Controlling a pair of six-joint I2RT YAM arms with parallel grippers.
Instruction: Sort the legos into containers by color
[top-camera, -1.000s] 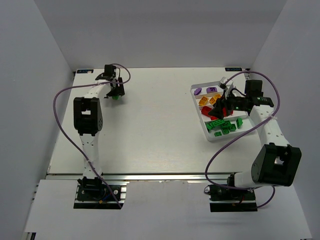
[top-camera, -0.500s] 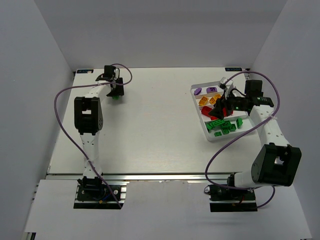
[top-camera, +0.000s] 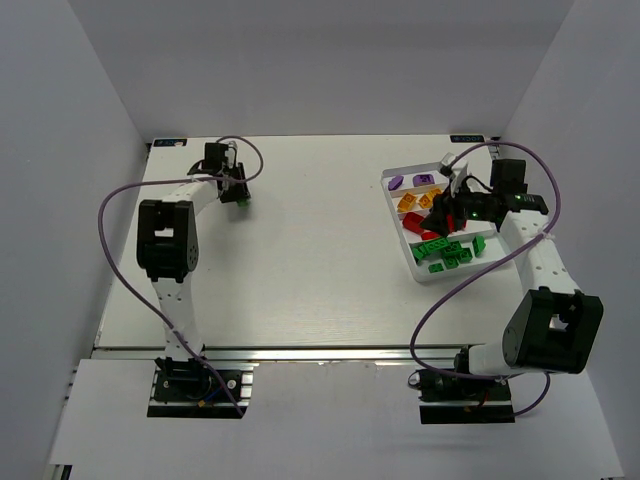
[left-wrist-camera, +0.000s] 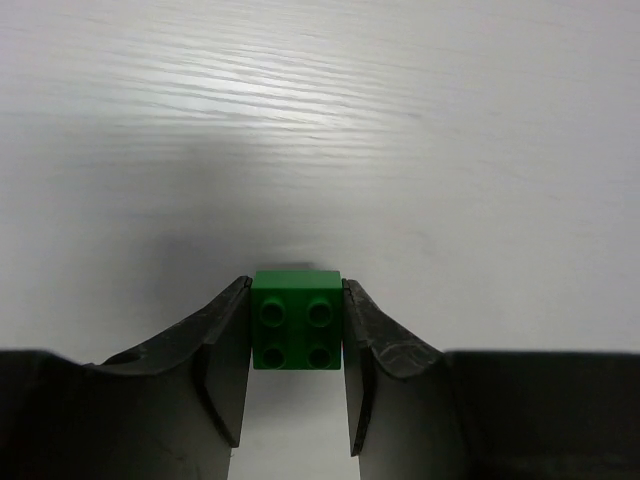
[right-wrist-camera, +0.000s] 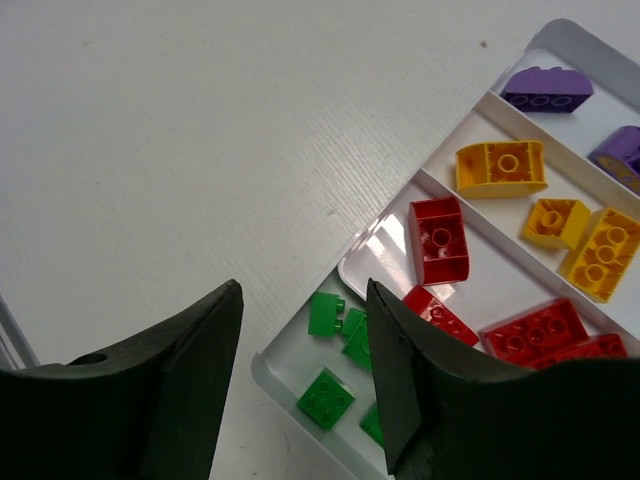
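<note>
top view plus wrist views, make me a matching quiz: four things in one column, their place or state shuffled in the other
Things:
1. left hand
2. right hand
3. purple legos
4. green legos

Place or state:
a. open, nothing between its fingers, over the tray
b. tray end farthest from the arm bases
c. closed on a lone green brick on the table
d. tray end nearest the arm bases

Pairs: 1-c, 2-a, 3-b, 4-d
</note>
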